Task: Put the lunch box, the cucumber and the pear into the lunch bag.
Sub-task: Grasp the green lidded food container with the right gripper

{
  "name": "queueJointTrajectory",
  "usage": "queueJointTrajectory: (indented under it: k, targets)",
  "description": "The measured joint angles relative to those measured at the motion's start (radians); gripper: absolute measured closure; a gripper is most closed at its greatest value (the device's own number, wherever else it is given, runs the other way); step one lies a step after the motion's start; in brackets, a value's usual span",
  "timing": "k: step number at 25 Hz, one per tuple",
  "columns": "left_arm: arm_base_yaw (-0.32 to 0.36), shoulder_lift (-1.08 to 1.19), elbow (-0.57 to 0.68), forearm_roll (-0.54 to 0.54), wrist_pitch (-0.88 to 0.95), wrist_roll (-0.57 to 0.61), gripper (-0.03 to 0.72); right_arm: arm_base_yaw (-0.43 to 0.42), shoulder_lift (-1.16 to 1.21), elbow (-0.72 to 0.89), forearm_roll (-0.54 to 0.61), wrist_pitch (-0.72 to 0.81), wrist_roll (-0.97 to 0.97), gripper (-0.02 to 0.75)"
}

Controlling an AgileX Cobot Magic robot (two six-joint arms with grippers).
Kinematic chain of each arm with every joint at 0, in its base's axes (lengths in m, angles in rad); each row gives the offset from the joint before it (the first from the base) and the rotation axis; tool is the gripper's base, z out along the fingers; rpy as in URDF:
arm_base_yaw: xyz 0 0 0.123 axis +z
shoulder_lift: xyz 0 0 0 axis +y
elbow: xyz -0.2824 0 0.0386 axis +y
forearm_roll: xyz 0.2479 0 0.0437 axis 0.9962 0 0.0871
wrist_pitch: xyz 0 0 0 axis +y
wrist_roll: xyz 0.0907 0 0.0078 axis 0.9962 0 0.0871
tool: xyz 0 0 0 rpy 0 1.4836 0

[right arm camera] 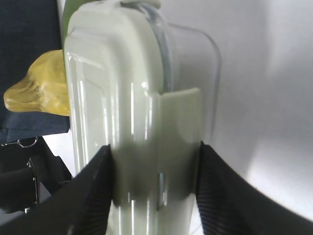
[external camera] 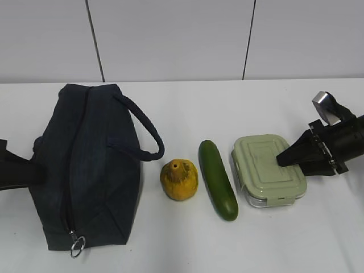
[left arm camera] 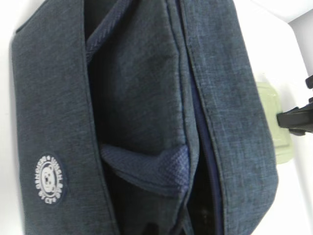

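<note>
The navy lunch bag [external camera: 85,165] lies on the left of the white table, its ring pull [external camera: 77,246] at the near end. It fills the left wrist view [left arm camera: 137,98], with a dark gap along the zipper. The pear [external camera: 179,180], cucumber [external camera: 217,180] and lunch box [external camera: 266,168] lie in a row to its right. My right gripper [external camera: 282,160] straddles the lunch box's right edge. In the right wrist view, both fingers [right arm camera: 98,191] press the lunch box [right arm camera: 122,98] at its clip. My left gripper [external camera: 25,170] rests against the bag's left side, its fingers hidden.
The bag's strap handle [external camera: 145,133] loops out toward the pear. In the right wrist view the pear [right arm camera: 39,93] and the bag [right arm camera: 29,34] lie beyond the lunch box. The lunch box [left arm camera: 274,117] also shows past the bag in the left wrist view. A white panelled wall stands behind the table.
</note>
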Motion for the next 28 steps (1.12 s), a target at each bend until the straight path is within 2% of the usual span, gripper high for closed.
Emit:
queueJointTrajectory:
  k: [6, 28]
  targets:
    - [0.0, 0.0, 0.0, -0.066, 0.005, 0.005, 0.701, 0.0, 0.0, 0.0, 0.0, 0.0, 0.004, 0.368]
    - [0.0, 0.001, 0.0, -0.067, 0.001, 0.031, 0.701, 0.002, -0.063, 0.006, 0.007, -0.064, 0.085, 0.369]
